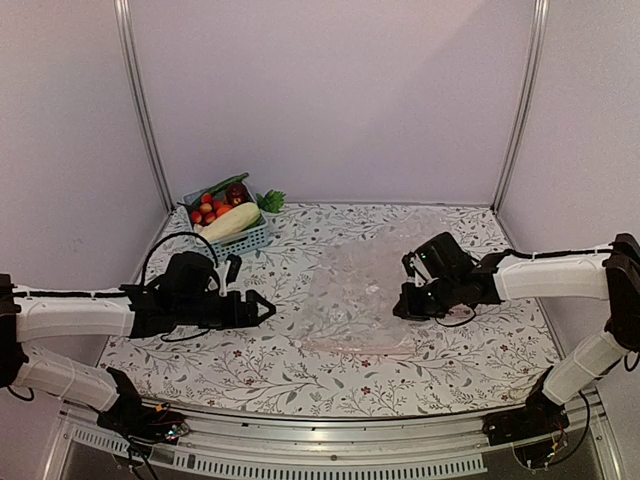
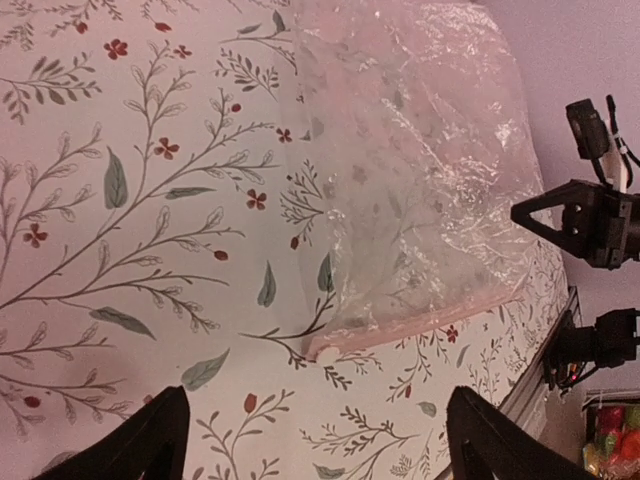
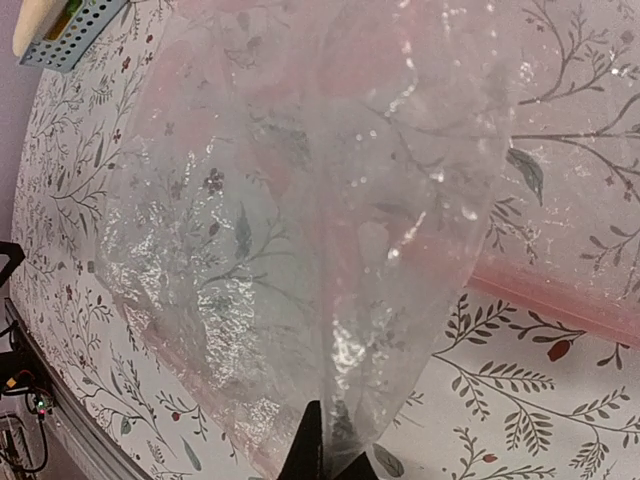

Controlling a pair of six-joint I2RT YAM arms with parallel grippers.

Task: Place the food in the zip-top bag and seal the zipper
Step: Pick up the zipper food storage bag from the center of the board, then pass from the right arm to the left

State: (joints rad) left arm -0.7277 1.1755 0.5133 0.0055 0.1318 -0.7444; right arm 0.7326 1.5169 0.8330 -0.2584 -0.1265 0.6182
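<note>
**Entry: zip-top bag pinched at right pincer; food not yet bagged**

Top external view. The zip-top bag [image 1: 365,295] is laid flat on the desk [image 1: 300,375], between the two pincers. The right pincer [image 1: 408,305] is set on the bag's edge on its own side. The left pincer [image 1: 262,308] is held just short of the opposite edge. The food is kept in the blue basket [image 1: 258,238], well apart from the left pincer, off its flank toward the far wall and away from the bag. The cream-white vegetable [image 1: 230,222] is laid along the basket, with the maroon piece [image 1: 236,192] beyond it. The left arm is judged the nearer to the food.

Left wrist view. The fingers are seen spread wide, with nothing between them. The bag is found ahead and to the right. The zipper [image 2: 430,320] is run crosswise to the pincer's line of approach, at the bag's nearest edge.

Right wrist view. The fingertips are seen closed on a fold of the bag's film, which is drawn into a ridge ahead of them. A pinkish strip is noted on the desk, right of the pincer.
</note>
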